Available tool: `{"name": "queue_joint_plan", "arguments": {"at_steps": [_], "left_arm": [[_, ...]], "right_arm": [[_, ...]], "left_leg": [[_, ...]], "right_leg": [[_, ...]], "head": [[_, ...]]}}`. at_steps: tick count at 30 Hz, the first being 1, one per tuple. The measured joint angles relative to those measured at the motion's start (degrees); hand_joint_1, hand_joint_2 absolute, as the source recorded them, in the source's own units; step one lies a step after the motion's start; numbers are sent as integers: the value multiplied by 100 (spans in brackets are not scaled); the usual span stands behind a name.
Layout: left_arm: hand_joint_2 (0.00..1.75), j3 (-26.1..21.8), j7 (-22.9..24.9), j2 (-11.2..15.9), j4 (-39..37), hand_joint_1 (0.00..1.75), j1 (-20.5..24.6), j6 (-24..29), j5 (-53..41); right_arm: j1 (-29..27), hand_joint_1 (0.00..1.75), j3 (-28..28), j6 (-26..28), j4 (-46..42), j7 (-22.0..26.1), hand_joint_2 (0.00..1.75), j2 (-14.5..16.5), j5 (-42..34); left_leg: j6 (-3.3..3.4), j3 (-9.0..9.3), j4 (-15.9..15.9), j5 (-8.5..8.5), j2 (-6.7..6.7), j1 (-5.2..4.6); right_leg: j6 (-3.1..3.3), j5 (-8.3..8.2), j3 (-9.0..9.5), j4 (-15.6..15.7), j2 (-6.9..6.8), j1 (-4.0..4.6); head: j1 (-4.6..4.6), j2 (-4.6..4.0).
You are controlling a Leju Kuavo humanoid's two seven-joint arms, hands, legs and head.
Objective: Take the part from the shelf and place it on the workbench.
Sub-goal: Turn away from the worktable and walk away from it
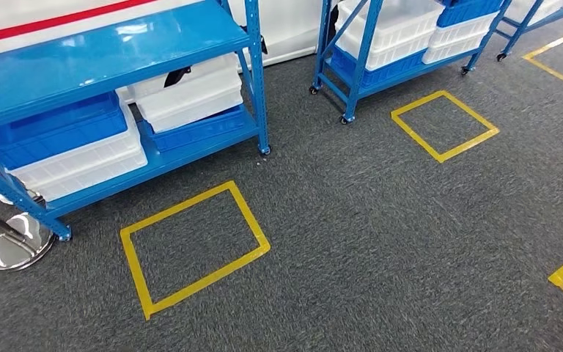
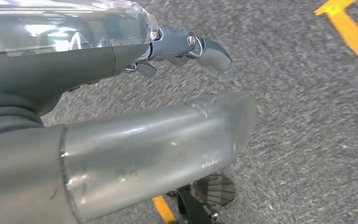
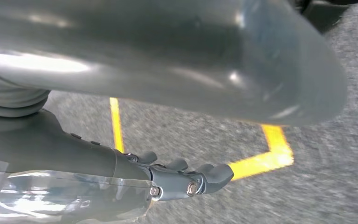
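A blue metal shelf stands at the upper left of the head view, with white bins and blue bins on its lower levels; I cannot make out what they hold. My left hand hangs over grey carpet with its fingers stretched out and its thumb apart, holding nothing. My right hand hangs the same way, its fingers extended and its thumb apart, with nothing in it.
A second blue shelf on wheels holds more white and blue bins at the upper middle. Yellow tape squares mark the grey carpet in front of each shelf. A shiny round stand base sits at the far left.
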State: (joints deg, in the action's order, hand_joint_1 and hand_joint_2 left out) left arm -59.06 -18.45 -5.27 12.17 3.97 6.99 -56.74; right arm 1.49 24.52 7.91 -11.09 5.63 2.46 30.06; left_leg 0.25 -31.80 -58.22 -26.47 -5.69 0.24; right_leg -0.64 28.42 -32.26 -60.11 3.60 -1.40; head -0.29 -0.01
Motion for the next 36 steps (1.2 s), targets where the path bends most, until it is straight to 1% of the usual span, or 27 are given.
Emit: {"name": "queue_joint_plan", "arguments": {"at_steps": [1,3,5,7,8,9,10,11,12,14,16,18,19,20,22,23,24,25,26,27,28,29,30,31,33,34,36], "left_arm": [[0,0,22,-3,0,0,-6,-8,-11],[0,1,49,-16,-1,0,-37,-19,-29],[0,1,62,-33,-2,0,-53,-24,-34],[0,0,70,-42,-2,0,-40,-33,-35],[0,0,71,-45,-2,0,-36,-43,-36],[0,0,72,-49,-2,0,-43,-53,-37],[0,0,71,-55,-2,0,-55,-62,-37],[0,0,70,-61,-2,0,-67,-68,-39],[0,0,64,-65,-2,0,-73,-72,-41],[0,1,35,-68,-2,0,-62,-81,-46],[0,1,-19,-75,-2,0,-56,-94,-40],[0,0,-68,-99,-2,0,-75,-112,-39],[0,0,-87,-118,-2,0,-83,-121,-44],[0,0,-102,-138,-2,0,-81,-131,-48],[0,0,-121,-169,-2,0,-61,-147,-50],[0,0,-126,-178,-2,0,-54,-153,-51],[0,1,-127,-190,-2,0,-52,-158,-55],[0,1,-126,-202,-2,0,-57,-162,-64],[0,2,-120,-214,-2,0,-62,-164,-79],[0,4,-113,-229,-2,0,-65,-167,-104],[0,7,-107,-245,-2,0,-67,-166,-126],[0,10,-103,-257,-2,0,-63,-162,-143],[0,12,-105,-267,-2,0,-59,-158,-155],[0,13,-112,-270,-2,0,-61,-154,-155],[0,13,-132,-270,-2,0,-77,-152,-153],[0,13,-145,-274,-2,0,-89,-151,-152],[0,13,-176,-283,-1,0,-84,-150,-150]], "right_arm": [[11,0,2,7,1,-1,0,0,2],[40,0,4,19,1,-3,0,8,5],[32,0,5,23,1,-5,0,21,7],[-1,0,14,30,1,-19,0,25,8],[-14,0,23,36,1,-35,0,24,7],[-21,0,33,42,1,-53,0,23,6],[-21,0,41,48,1,-71,0,23,4],[-19,0,46,52,1,-85,0,23,3],[-17,0,48,55,1,-94,0,24,2],[-19,0,52,57,1,-110,0,26,1],[-10,0,61,57,1,-121,0,26,1],[23,0,66,57,-1,-128,0,25,5],[31,0,68,57,-2,-135,0,22,8],[31,0,74,56,-3,-142,0,21,10],[10,0,87,56,-3,-155,0,19,13],[0,0,93,55,-2,-157,0,20,13],[-9,0,98,56,-2,-159,0,20,14],[-15,0,104,57,-2,-158,0,20,14],[-21,0,113,61,-2,-151,0,19,14],[-24,0,123,66,-2,-135,0,16,14],[-32,0,132,71,-2,-113,0,12,14],[-39,0,141,75,-2,-87,0,8,14],[-40,0,150,76,-2,-68,0,4,14],[-35,0,158,77,-2,-58,0,2,15],[-4,0,175,76,-3,-56,0,0,22],[7,0,181,75,-3,-61,0,0,29],[-6,0,188,73,-3,-69,0,1,46]], "left_leg": [[-43,-25,-10,-2,-51,4],[-117,-50,-6,1,-109,28],[-175,-169,-252,-164,110,32],[-217,-488,-924,-532,413,38],[-236,-665,-1293,-689,477,46],[-249,-781,-1536,-756,509,51],[-255,-795,-1572,-708,529,53],[-251,-693,-1377,-557,555,53],[-234,-499,-1007,-350,615,48],[-163,-133,-271,-76,835,5],[-87,-26,-8,-38,924,-44],[-21,-13,30,-13,801,-41],[17,12,67,11,742,-24],[57,36,105,40,686,-5],[110,47,138,77,571,12],[124,40,136,81,507,10],[126,39,134,81,432,7],[124,44,130,79,353,7],[117,53,122,73,268,9],[104,62,109,64,184,13],[84,60,90,51,108,17],[54,46,55,30,34,12],[24,25,27,14,-27,8],[-13,-4,11,4,-81,5],[-86,-35,10,5,-177,18],[-119,-51,-20,-16,-119,20],[-169,-189,-345,-217,171,19]], "right_leg": [[23,21,8,29,12,12],[99,3,24,58,-109,14],[183,-18,46,111,-249,7],[233,-13,51,127,-403,24],[244,-5,50,125,-483,35],[247,4,52,123,-557,42],[245,15,61,121,-627,47],[237,28,76,121,-693,49],[224,43,101,120,-757,52],[178,81,151,119,-876,71],[118,110,185,123,-973,86],[50,132,229,134,-1034,76],[16,173,235,97,-958,67],[-14,268,191,-29,-819,60],[-48,601,-97,-626,-492,50],[-57,766,-305,-1016,-415,49],[-66,846,-480,-1322,-386,49],[-72,805,-573,-1442,-376,48],[-73,647,-567,-1344,-362,44],[-70,405,-456,-1031,-321,34],[-62,173,-305,-629,-207,19],[-50,13,-169,-281,-87,8],[-37,-70,-83,-51,1,3],[-17,-80,-51,47,51,7],[45,-78,-38,71,-59,17],[83,-84,-23,90,-122,13],[154,-91,6,127,-272,3]], "head": [[1,0],[1,1],[-37,1],[-84,1],[-92,1],[-92,1],[-93,1],[-93,0],[-94,0],[-90,-1],[-82,0],[-82,1],[-73,1],[-60,1],[-23,1],[-15,1],[-12,1],[-11,1],[-11,1],[-9,1],[-4,1],[-2,1],[1,0],[3,0],[2,0],[0,1],[-39,0]]}}
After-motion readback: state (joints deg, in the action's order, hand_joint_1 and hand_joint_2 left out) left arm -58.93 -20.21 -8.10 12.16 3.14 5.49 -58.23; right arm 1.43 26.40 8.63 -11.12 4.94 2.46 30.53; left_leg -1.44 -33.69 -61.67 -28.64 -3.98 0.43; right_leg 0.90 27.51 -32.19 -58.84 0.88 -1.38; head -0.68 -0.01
